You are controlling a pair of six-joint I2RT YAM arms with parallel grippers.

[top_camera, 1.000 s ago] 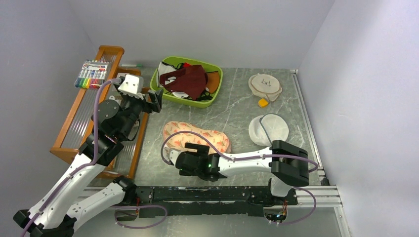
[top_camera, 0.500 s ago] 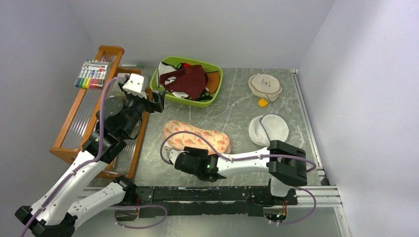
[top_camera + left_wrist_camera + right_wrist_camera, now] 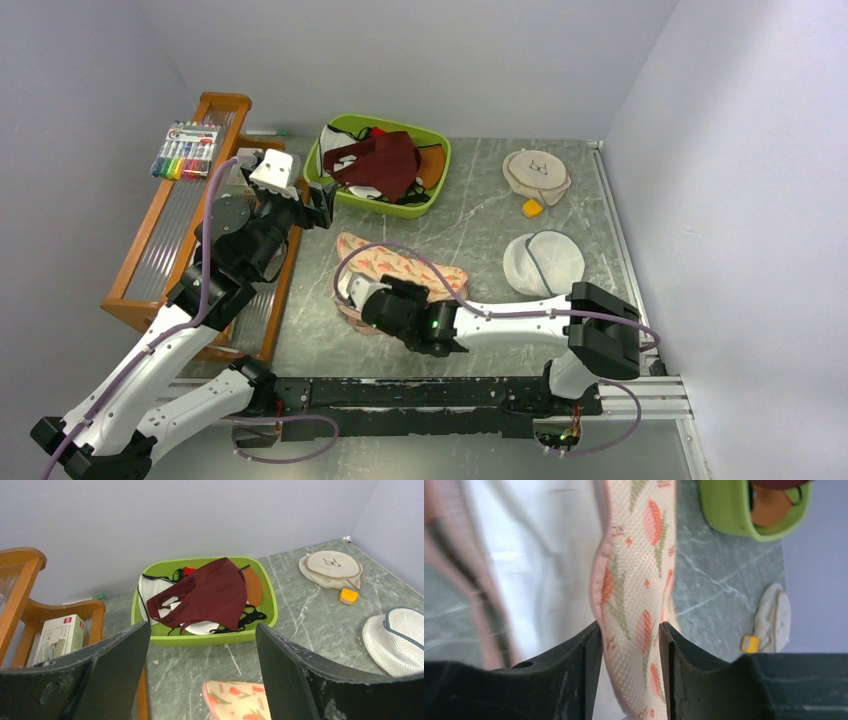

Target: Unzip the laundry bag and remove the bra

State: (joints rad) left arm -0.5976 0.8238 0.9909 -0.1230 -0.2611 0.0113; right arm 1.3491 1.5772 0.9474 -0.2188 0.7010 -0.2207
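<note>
The laundry bag [image 3: 400,268] lies mid-table, printed cream-peach with pink zip edging. My right gripper [image 3: 365,298] is at its middle, partly open around the printed upper flap [image 3: 639,580], which is lifted on edge between the fingers [image 3: 630,630]. Left of the flap, the right wrist view shows the white bra [image 3: 534,555] inside the opened bag, with a pink edge beyond it. My left gripper [image 3: 318,205] is open and empty above the table behind the bag's far left end [image 3: 235,700]; in the left wrist view its fingers frame the gap [image 3: 200,645].
A green bin [image 3: 437,150] with a maroon garment [image 3: 380,165] stands at the back. A round white mesh bag [image 3: 545,260], a cream disc [image 3: 537,172] and a small yellow item [image 3: 533,208] lie on the right. A wooden rack [image 3: 150,255] with a marker pack [image 3: 186,150] stands on the left.
My right gripper has moved up and away from the near edge with the bag's flap, pulling it open and upright. The left arm shifted slightly right, then stayed still.
</note>
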